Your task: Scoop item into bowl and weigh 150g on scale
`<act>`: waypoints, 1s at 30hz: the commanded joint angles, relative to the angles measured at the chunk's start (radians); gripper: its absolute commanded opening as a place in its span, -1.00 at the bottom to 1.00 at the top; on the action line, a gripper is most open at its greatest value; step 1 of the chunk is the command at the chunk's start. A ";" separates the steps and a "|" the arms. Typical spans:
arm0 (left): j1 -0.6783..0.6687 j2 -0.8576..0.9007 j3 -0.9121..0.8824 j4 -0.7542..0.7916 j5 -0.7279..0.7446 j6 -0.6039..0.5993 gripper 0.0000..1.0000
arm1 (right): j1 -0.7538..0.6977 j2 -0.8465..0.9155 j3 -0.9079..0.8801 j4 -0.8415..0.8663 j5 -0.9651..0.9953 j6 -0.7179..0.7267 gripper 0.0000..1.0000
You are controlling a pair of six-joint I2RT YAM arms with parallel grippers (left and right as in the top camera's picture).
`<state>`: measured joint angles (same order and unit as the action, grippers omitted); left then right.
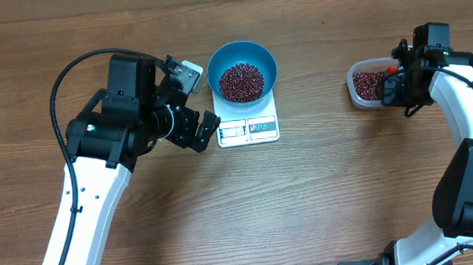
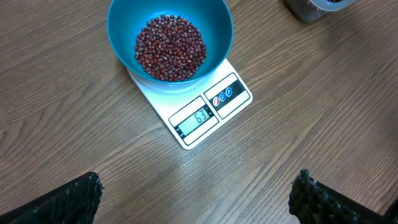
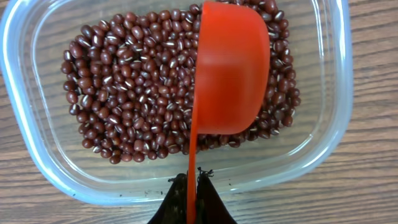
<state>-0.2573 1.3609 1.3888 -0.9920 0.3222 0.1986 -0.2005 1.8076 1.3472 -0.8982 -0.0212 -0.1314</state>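
The blue bowl [image 1: 242, 69] [image 2: 170, 38] stands on the white scale [image 1: 248, 125] [image 2: 200, 109], with a heap of dark red-brown beans [image 1: 240, 81] [image 2: 170, 48] inside it. My left gripper [image 1: 192, 117] [image 2: 196, 196] hovers open just left of the scale, nothing between its fingers. At the right, more beans [image 1: 369, 84] [image 3: 140, 87] lie in a clear plastic tub [image 1: 361, 96] [image 3: 323, 134]. My right gripper [image 1: 398, 85] [image 3: 192, 182] is shut on the thin handle of the red-orange scoop [image 3: 230, 68], whose cup sits tilted on its side over the tub's beans.
Bare wooden table surrounds everything. The scale's display [image 2: 198, 118] is lit and faces the left arm. The left arm's black cable [image 1: 74, 73] loops over the table at the left. The tub sits under the right gripper.
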 commanded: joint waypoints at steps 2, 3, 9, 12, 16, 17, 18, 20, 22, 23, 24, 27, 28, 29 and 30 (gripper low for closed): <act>0.002 0.007 0.014 0.002 0.007 0.015 0.99 | 0.006 0.003 -0.010 0.012 -0.050 -0.008 -0.93; 0.002 0.007 0.014 0.002 0.007 0.015 0.99 | 0.006 0.003 -0.011 0.015 -0.052 -0.008 -0.93; 0.002 0.007 0.014 0.002 0.007 0.015 0.99 | 0.006 0.003 -0.011 0.015 -0.058 -0.008 -0.93; 0.002 0.007 0.014 0.002 0.007 0.015 0.99 | 0.006 0.003 -0.011 0.014 -0.063 -0.008 -0.93; 0.002 0.007 0.014 0.002 0.007 0.015 0.99 | 0.006 0.003 -0.011 0.016 -0.062 -0.009 -0.93; 0.002 0.007 0.014 0.002 0.007 0.015 0.99 | 0.006 0.003 -0.011 0.015 -0.062 -0.009 -0.93; 0.002 0.007 0.014 0.002 0.007 0.015 0.99 | 0.006 0.003 -0.011 0.015 -0.062 -0.009 -0.93; 0.002 0.007 0.014 0.002 0.007 0.015 0.99 | 0.006 0.003 -0.011 0.014 -0.063 -0.008 -0.93; 0.002 0.007 0.014 0.002 0.007 0.015 0.99 | 0.006 0.003 -0.011 0.010 -0.063 -0.008 -0.93; 0.002 0.007 0.014 0.002 0.007 0.015 0.99 | 0.006 0.003 -0.011 0.008 -0.063 -0.008 -0.93; 0.002 0.007 0.014 0.002 0.007 0.015 0.99 | 0.006 0.003 -0.012 0.008 -0.063 -0.008 -0.93; 0.002 0.007 0.014 0.002 0.008 0.015 0.98 | 0.006 0.003 -0.013 0.007 -0.063 -0.008 -0.93; 0.002 0.007 0.014 0.002 0.007 0.015 0.99 | 0.006 0.003 -0.013 0.006 -0.063 -0.008 -0.93; 0.002 0.007 0.014 0.002 0.007 0.015 0.99 | 0.006 0.003 -0.013 0.006 -0.063 -0.008 -0.93; 0.002 0.007 0.014 0.002 0.008 0.015 0.99 | 0.006 0.003 -0.013 0.006 -0.063 -0.008 -0.93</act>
<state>-0.2573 1.3609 1.3888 -0.9916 0.3222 0.1986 -0.2005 1.8076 1.3460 -0.8921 -0.0746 -0.1318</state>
